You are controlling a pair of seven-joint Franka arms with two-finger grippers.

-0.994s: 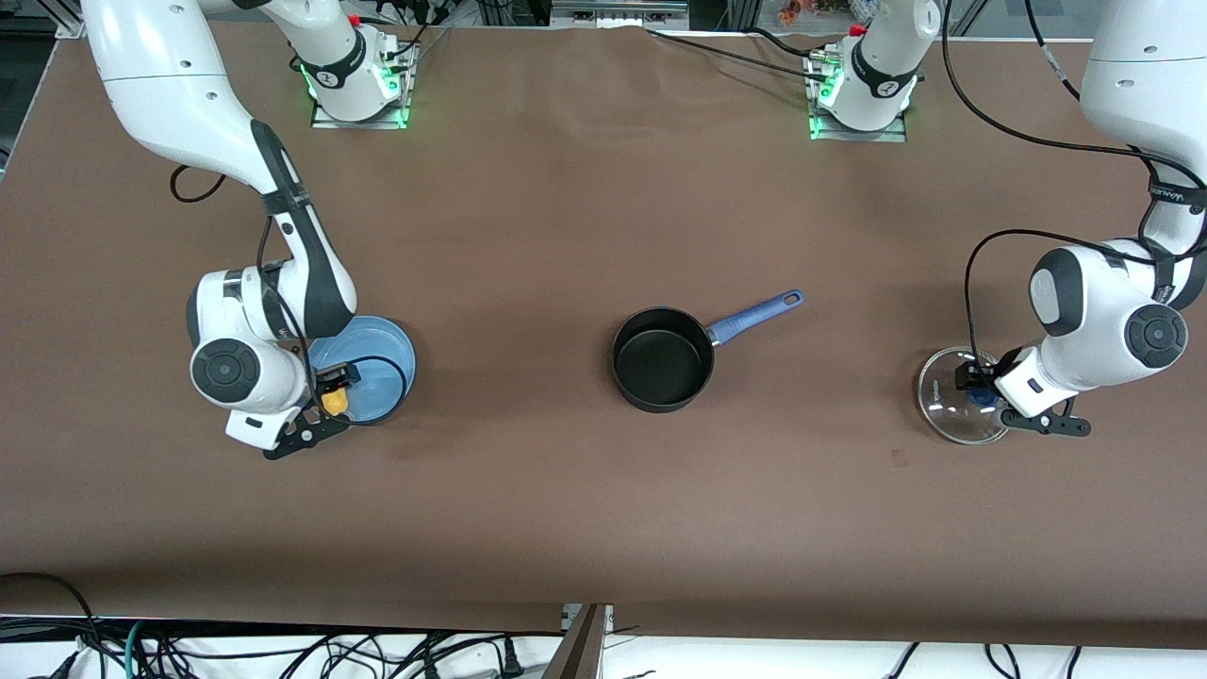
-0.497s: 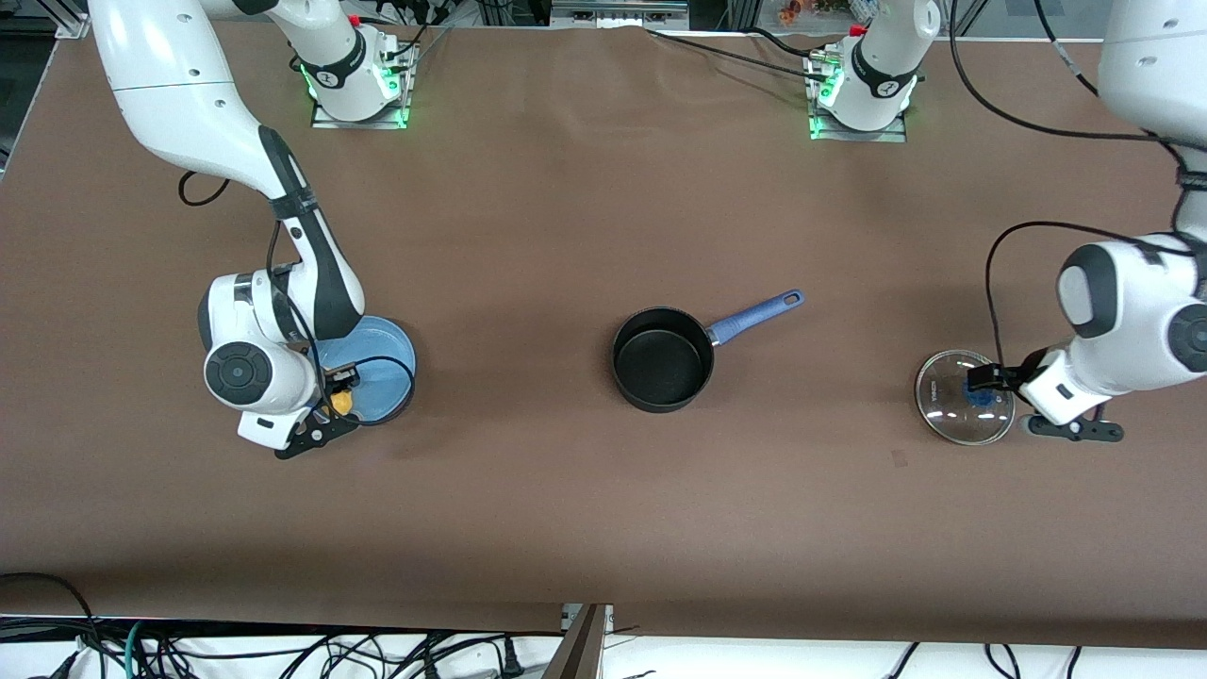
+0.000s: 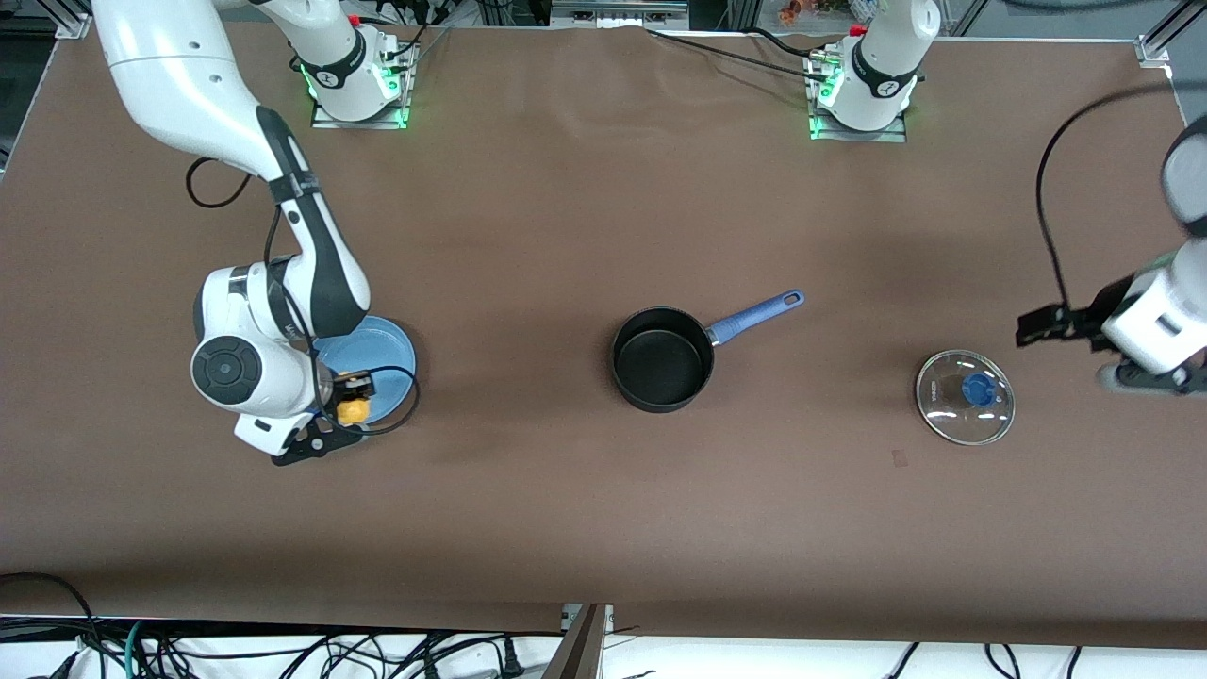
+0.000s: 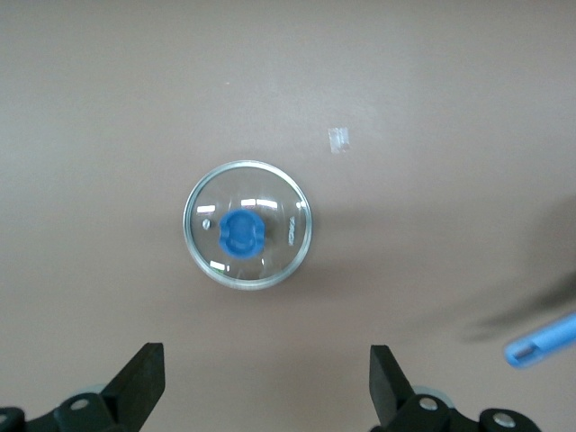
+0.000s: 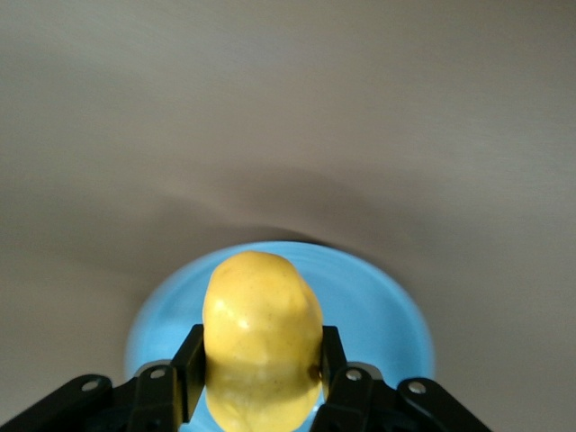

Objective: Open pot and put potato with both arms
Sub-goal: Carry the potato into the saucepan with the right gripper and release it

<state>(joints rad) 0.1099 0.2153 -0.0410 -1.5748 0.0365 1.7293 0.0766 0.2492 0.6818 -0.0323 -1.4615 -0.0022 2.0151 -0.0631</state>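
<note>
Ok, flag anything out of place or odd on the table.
Nothing stands out. The glass lid lies flat near the open left gripper, the pot sits upright and open, and the right gripper holds the potato above the blue plate.

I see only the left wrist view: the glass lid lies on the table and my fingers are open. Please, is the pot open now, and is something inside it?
Observer: Yes. The pot stands open at the middle of the table, and its inside is bare. The lid lies flat toward the left arm's end.
Operator: Where is the potato?
Observer: The right hand is shut on the potato, above the blue plate.
Operator: Is the potato off the plate?
Observer: In the right wrist view it hangs over the plate with a gap below it, so it looks lifted.
Operator: And where is my left hand?
Observer: The left hand is open, in the air beside the lid, not over it.
</note>
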